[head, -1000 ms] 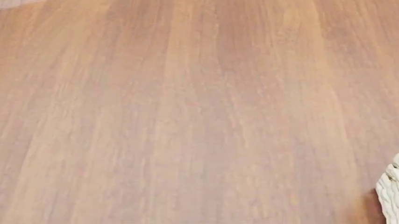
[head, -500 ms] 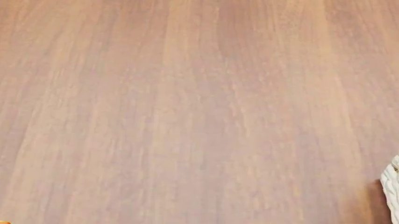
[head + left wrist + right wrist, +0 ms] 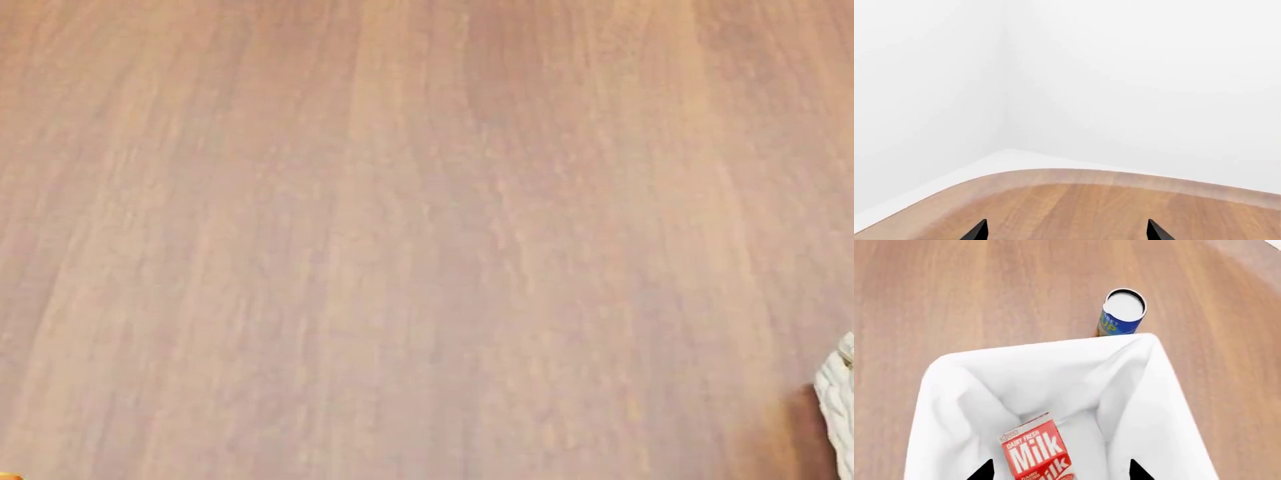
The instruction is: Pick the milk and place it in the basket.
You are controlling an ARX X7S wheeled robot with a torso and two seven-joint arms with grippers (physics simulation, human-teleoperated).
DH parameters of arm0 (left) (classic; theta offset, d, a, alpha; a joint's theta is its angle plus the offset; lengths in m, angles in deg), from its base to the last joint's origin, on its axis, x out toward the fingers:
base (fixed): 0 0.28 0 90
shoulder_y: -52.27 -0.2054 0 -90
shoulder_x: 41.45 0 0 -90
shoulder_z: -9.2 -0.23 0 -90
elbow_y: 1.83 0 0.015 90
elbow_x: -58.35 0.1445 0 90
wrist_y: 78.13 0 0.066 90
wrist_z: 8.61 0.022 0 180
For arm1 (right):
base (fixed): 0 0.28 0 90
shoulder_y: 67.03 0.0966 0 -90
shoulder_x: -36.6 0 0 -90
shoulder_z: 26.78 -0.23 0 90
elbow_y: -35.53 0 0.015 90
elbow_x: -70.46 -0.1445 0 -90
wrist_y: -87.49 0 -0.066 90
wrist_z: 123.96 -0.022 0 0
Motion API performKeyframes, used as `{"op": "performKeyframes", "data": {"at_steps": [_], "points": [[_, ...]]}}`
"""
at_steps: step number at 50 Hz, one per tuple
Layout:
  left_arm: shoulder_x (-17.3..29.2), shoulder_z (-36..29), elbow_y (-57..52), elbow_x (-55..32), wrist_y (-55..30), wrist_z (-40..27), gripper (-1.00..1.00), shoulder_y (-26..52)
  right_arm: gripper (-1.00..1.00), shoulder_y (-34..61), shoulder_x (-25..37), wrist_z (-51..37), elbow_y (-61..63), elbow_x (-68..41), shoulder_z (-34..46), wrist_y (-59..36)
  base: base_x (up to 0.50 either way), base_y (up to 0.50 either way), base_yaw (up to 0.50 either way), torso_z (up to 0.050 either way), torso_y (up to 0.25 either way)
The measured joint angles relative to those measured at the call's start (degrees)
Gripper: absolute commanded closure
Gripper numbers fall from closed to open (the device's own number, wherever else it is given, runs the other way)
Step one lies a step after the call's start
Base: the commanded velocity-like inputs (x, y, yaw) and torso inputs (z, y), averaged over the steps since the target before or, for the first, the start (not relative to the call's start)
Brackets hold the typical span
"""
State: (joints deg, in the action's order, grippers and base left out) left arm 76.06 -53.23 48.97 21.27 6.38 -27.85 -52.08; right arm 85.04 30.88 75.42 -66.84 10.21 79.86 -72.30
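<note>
The wooden table [image 3: 400,240] fills the head view almost entirely, bare brown grain from near to far. Only a sliver of the basket [image 3: 839,415] shows there, its woven cream wall poking in at the near right edge. A tiny orange speck sits at the near left corner, too small to name.

From the right wrist view the basket [image 3: 1154,390] is seen from above, its white cloth lining spread wide over the rim. The milk [image 3: 1035,450] lies inside it, down on the lining, red face with white "Milk" lettering turned up. The right gripper [image 3: 1061,471] hangs above the carton with its two dark fingertips spread apart either side of it and gripping nothing, so the carton looks released and the placing done, as far as I can judge.

Just beyond the basket's far rim stands a blue cylindrical can [image 3: 1121,315] with a white lid, upright on the table.

The left gripper [image 3: 1066,231] is over a curved table edge facing white walls, fingertips wide apart and empty.

The carton should be light and fairly stiff but crushable; its flat side panels below the gable are the sensible place to grasp, with modest pressure since the coated card may be slick.
</note>
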Motion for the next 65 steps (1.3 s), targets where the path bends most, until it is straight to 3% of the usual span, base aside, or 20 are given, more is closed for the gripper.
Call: {"op": "performKeyframes", "data": {"at_steps": [15,39,65], "points": [[0.05,0.03,0.08,-0.11,0.07,-0.08,-1.0,-0.05,-1.0,3.1,-0.69,1.73,0.0,3.23,0.96,0.0,0.0,0.0,0.0,0.0,0.0],[0.17,-0.22,0.2,-0.19,0.12,-0.14,-1.0,0.01,-1.0,30.29,-12.04,16.35,-5.38,29.85,16.24,2.67,0.0,0.0,0.0,0.0,0.0],[0.08,-0.13,0.19,0.07,0.86,0.1,-1.0,-0.27,-1.0,47.51,-23.77,17.91,-17.89,46.13,23.47,18.77,0.0,0.0,0.0,0.0,0.0]]}}
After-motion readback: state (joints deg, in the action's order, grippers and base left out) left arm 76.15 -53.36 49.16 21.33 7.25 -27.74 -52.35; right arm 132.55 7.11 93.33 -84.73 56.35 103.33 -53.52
